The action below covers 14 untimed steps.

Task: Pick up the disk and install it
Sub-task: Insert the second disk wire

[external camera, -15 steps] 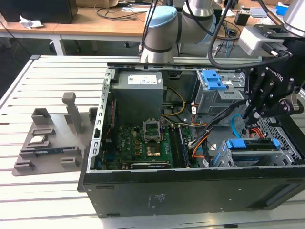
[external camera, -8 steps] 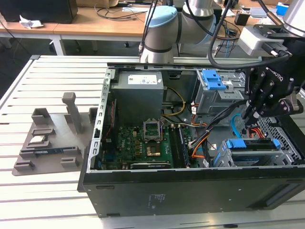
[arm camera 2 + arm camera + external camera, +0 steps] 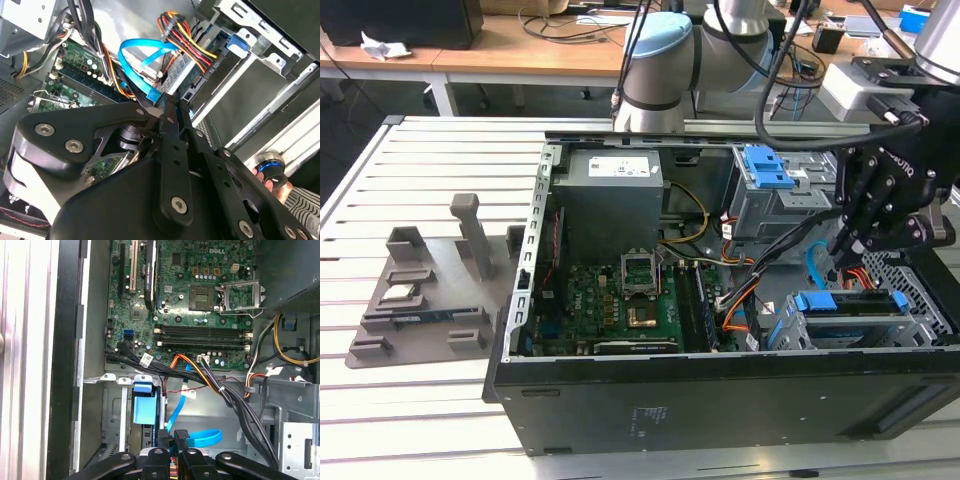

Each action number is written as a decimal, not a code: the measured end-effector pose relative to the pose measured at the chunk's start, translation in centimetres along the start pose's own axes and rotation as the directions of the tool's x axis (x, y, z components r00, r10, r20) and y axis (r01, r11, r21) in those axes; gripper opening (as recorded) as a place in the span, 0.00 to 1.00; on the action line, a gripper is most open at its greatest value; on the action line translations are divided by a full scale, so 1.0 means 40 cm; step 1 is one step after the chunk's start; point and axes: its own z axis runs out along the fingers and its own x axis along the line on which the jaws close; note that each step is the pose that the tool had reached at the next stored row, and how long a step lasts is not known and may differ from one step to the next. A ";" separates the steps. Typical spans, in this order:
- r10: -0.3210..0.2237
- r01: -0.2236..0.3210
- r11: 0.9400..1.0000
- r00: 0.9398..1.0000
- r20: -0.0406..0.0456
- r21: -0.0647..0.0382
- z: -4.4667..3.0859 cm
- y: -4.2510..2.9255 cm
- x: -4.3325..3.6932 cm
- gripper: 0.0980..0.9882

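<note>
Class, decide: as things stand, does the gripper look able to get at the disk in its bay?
Probably yes: the gripper hangs close above the disk, whose blue-bracketed upper edge lies uncovered. The blue cable beside it might snag.

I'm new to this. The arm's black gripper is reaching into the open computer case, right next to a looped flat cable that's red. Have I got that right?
Almost. The looped flat cable is blue, not red; the first wrist view shows it right beside the gripper. The rest holds: the black gripper is reaching into the open computer case.
</note>
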 end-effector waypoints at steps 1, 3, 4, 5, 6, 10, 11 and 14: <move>0.002 -0.002 1.000 1.000 -0.001 0.000 0.001 0.000 0.008 0.07; 0.003 -0.003 1.000 1.000 -0.002 0.000 0.008 0.001 0.036 0.07; 0.004 -0.004 1.000 1.000 -0.002 0.000 0.012 0.000 0.040 0.07; 0.004 -0.004 1.000 1.000 -0.002 0.000 0.016 -0.001 0.042 0.07; 0.004 -0.004 1.000 1.000 -0.002 0.000 0.022 -0.004 0.043 0.07; 0.004 -0.004 1.000 1.000 -0.002 0.000 0.048 -0.031 0.042 0.07; 0.004 -0.004 1.000 1.000 -0.002 0.000 0.051 -0.034 0.042 0.07; 0.004 -0.004 1.000 1.000 -0.003 0.000 0.055 -0.039 0.038 0.07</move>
